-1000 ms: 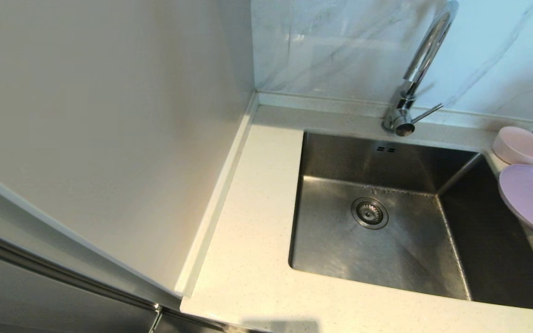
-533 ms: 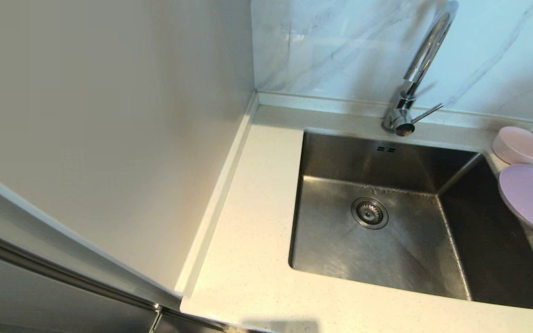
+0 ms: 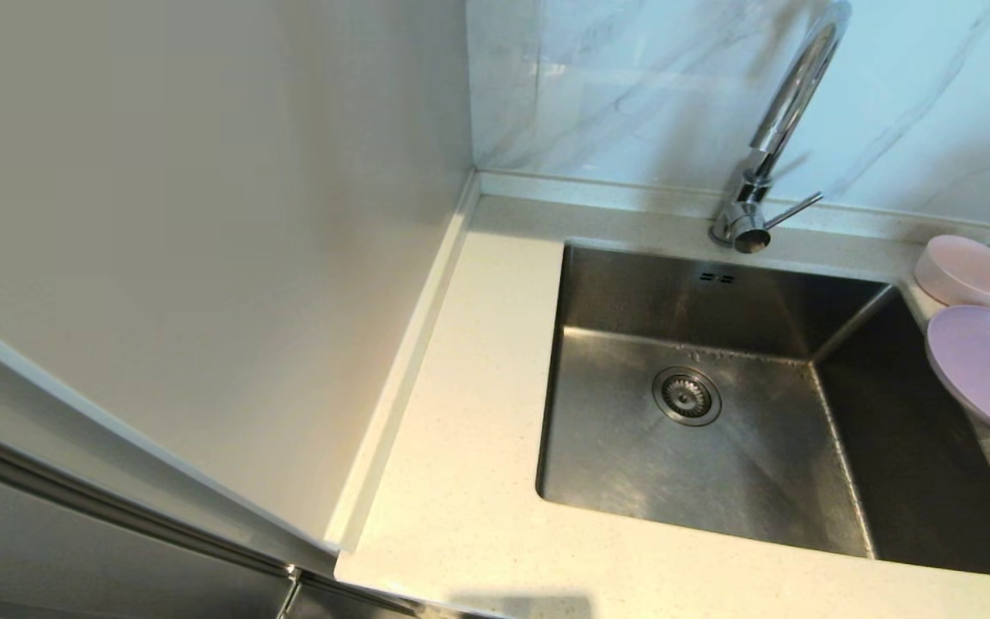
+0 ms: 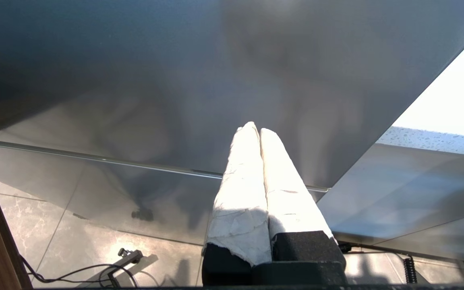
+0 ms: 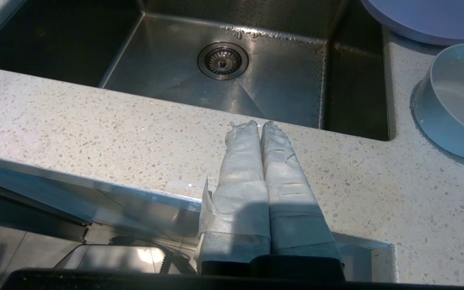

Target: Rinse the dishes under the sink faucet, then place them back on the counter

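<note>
Two dishes sit on the counter (image 3: 461, 481) at the sink's (image 3: 684, 481) three o'clock side: a pink bowl (image 3: 968, 269) and a lavender plate (image 3: 989, 371) cut off by the frame. One faucet (image 3: 766, 142) at twelve o'clock, lever pointing toward three. The left gripper (image 4: 255, 129) and right gripper (image 5: 256, 124) are both closed, empty

Lavender plate (image 3: 989, 370) edge-cropped.
</note>
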Controlling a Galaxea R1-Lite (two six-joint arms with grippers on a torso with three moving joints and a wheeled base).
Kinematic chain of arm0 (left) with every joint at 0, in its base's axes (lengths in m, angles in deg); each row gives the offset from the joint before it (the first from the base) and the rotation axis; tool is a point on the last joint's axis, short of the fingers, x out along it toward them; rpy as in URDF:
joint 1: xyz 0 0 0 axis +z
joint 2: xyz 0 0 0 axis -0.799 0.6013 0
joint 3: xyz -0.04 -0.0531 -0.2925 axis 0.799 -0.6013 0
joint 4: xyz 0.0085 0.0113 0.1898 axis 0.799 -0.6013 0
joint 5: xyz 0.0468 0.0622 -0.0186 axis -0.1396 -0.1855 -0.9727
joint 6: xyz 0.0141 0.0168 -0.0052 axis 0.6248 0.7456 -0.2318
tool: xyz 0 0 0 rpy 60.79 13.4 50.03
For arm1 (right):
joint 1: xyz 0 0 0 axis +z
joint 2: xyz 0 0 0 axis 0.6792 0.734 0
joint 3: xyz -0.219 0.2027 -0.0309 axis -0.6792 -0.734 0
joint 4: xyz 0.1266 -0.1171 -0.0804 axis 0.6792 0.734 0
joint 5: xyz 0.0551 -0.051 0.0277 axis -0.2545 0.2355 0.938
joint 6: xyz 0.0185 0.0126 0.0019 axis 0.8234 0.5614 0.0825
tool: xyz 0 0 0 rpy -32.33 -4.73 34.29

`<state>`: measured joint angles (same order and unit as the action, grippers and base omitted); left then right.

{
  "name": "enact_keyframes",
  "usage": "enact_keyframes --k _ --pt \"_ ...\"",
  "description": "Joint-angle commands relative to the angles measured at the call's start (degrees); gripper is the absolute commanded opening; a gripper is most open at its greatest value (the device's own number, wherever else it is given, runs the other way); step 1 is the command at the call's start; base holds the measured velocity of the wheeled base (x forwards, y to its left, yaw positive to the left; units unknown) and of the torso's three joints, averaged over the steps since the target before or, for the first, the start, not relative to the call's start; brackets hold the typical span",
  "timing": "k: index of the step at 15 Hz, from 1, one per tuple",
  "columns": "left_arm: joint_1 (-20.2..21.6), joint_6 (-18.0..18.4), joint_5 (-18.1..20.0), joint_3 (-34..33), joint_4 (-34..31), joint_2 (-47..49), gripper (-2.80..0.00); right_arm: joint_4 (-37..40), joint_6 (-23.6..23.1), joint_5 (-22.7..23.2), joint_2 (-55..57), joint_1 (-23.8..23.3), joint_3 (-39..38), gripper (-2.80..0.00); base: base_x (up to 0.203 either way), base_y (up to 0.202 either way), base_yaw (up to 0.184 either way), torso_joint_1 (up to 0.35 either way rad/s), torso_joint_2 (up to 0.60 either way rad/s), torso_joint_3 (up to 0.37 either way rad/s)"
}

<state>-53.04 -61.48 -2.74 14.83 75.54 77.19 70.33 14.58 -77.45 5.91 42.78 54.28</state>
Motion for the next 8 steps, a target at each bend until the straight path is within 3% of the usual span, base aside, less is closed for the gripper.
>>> enact_keyframes --k 1,8 --pt "0.0 0.0 0.0 0.0 0.0 0.0 -2.8 0.0 -0.1 0.0 0.1 0.0 -0.4 -2.8 0.0 0.0 0.0 0.0 0.0 0.0" --pt "0.0 0.0 0.0 0.0 0.0 0.0 -2.8 -0.2 0.0 0.0 0.1 0.0 -0.4 -2.8 0.0 0.0 0.0 0.0 0.0 0.0"
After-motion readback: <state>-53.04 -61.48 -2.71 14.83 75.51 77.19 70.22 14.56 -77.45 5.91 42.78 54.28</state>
